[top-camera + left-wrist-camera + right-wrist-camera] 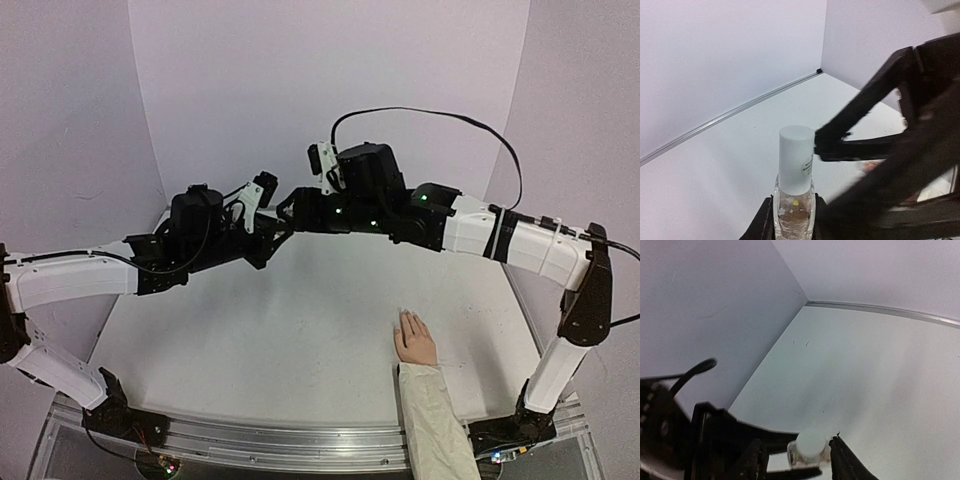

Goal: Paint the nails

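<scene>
My left gripper (792, 227) is shut on a small clear bottle (792, 212) with a white cap (796, 160) and holds it upright above the table. My right gripper (795, 460) is open and straddles the cap (811, 441). One of its fingers (832, 137) touches the cap's side and the other stands apart. In the top view the two grippers meet at mid-table, the left (272, 228) and the right (290, 208), and the bottle is hidden between them. The pale hand (415, 342) with a cream sleeve (435, 420) lies flat at the front right. Its nails (405, 316) are barely distinguishable at the fingertips.
The white table (300, 330) is enclosed by pale walls at the back and both sides. The right arm's black cable (450, 115) loops above its wrist. A metal rail (300, 440) runs along the near edge.
</scene>
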`<state>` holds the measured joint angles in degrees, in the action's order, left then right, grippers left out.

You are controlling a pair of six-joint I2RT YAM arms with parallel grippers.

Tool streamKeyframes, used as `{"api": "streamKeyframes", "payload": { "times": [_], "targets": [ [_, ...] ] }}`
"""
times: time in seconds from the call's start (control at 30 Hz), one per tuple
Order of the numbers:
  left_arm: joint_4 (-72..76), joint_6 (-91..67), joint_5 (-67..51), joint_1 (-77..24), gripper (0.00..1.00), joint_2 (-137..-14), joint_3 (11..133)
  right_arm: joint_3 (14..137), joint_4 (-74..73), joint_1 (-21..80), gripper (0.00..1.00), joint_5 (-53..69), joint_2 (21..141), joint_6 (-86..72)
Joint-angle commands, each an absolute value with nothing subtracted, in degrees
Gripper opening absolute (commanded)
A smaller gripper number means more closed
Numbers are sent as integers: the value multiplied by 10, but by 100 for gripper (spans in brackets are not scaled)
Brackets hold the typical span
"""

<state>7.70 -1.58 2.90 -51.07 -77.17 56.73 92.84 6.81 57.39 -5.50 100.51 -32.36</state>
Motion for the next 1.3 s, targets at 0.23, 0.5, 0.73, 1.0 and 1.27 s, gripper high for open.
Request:
{"api": "streamKeyframes", "payload": {
  "times": [0.23,0.5,0.73,1.0,1.27],
  "targets": [
    [56,-35,3,-498,0,-696,547,863,95,460,71,338,931,-217],
    [49,-74,-322,-460,0,-693,567,851,153,445,61,516,941,-212],
    [51,-91,-547,-460,0,-732,608,815,265,449,49,643,940,-252],
    [54,-90,-563,-460,0,-748,624,796,290,451,31,654,932,-242],
    [56,-88,-557,-460,0,-756,631,792,296,456,30,657,940,-242]
  ]
}}
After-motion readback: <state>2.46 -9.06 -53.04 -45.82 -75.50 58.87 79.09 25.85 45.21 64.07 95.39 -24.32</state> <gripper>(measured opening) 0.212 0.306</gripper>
